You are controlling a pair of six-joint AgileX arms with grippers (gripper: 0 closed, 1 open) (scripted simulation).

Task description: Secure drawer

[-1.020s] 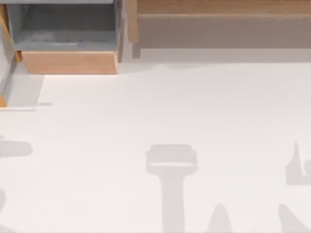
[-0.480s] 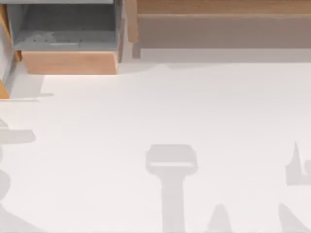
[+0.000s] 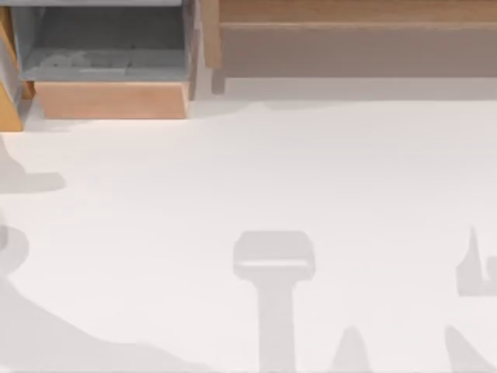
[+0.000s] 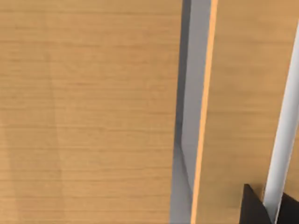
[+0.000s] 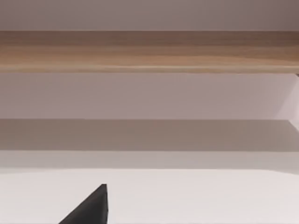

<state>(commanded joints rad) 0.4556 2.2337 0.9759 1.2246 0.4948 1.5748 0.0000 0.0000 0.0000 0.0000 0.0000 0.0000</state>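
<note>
Item: drawer point(image 3: 109, 66). Wooden front panel, grey interior. It stands pulled out from the cabinet point(image 3: 349, 31) at the far left of the white surface point(image 3: 311, 179), its inside open to the overhead camera. Not yet secured.

Item: left gripper point(image 4: 268, 212). The left wrist view shows two dark fingertips point(image 4: 252, 210) at the frame's edge with a pale bar, seemingly the drawer's handle, running between them. Wood panelling lies close ahead of the gripper, split by a grey gap with a bright wooden edge. Whether the fingers are clenched on the bar or released around it cannot be told.

Item: right gripper point(image 5: 88, 207). One dark fingertip shows in the right wrist view, low over the surface, with the cabinet's long wooden front well ahead of it. Arm appears parked. Finger state cannot be told.

Progress, as judged: middle to late. The left gripper is close in at the drawer's front, so the approach seems done. Only the last part of the push inward remains, until the front panel sits flush with the cabinet.
</note>
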